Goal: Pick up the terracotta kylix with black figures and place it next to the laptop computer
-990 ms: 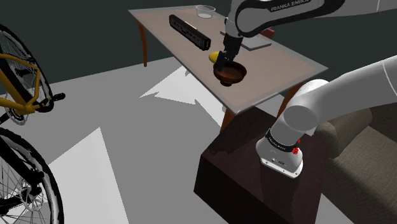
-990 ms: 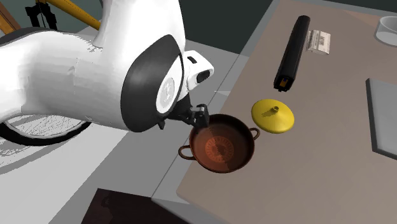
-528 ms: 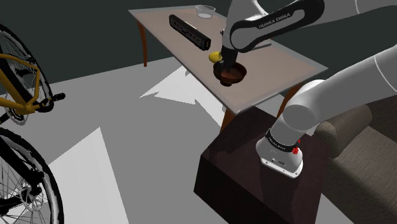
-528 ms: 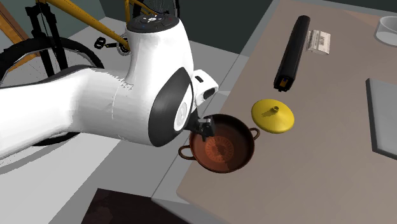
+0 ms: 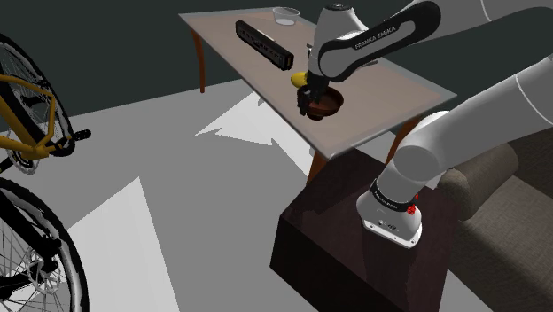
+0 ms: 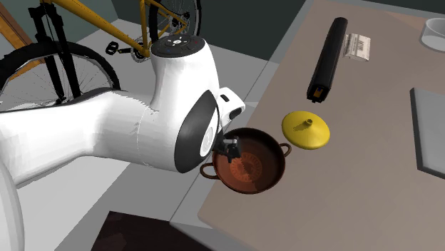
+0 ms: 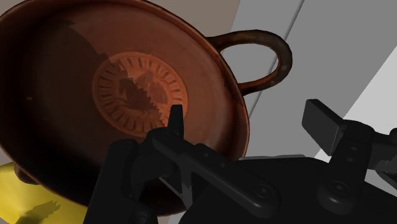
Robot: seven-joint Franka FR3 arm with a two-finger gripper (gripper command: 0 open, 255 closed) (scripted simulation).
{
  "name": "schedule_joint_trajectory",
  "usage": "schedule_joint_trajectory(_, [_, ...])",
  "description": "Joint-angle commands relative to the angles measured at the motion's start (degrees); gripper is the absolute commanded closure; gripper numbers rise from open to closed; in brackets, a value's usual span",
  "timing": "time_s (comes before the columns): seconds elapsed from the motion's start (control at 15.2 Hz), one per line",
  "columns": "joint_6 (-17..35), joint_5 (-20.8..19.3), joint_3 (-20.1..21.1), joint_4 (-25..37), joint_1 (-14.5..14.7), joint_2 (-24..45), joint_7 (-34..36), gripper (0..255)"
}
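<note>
A reddish-brown kylix with two loop handles and a dark ringed medallion inside stands near the table's front corner. My black gripper is low over its rim, on the side nearest the table edge. In the wrist view the gripper is open and straddles the rim of the kylix beside one handle. One finger is inside the bowl, the other outside. The flat grey laptop lies at the second exterior view's right edge.
A yellow lid lies just beyond the kylix. A long black bar and a pale bowl sit farther back on the table. A bicycle stands on the floor, and a sofa is beside the stand.
The arm has swung down and the hand has dropped closer to the kylix's rim. The kylix has stayed where it was.
</note>
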Motion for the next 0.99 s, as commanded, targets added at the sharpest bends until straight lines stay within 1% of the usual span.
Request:
schedule_joint_trajectory(0.0, [0.06,-0.01,0.0,-0.01,0.0,0.05,0.0,0])
schedule_joint_trajectory(0.13, [0.05,0.0,0.0,0.0,0.0,0.04,0.0,0])
schedule_joint_trajectory(0.2, [0.05,0.0,0.0,0.0,0.0,0.04,0.0,255])
schedule_joint_trajectory(0.79, [0.06,0.0,0.0,-0.01,0.0,0.05,0.0,255])
schedule_joint_trajectory(0.92, [-1.88,0.17,0.01,0.82,0.08,-1.07,-0.18,255])
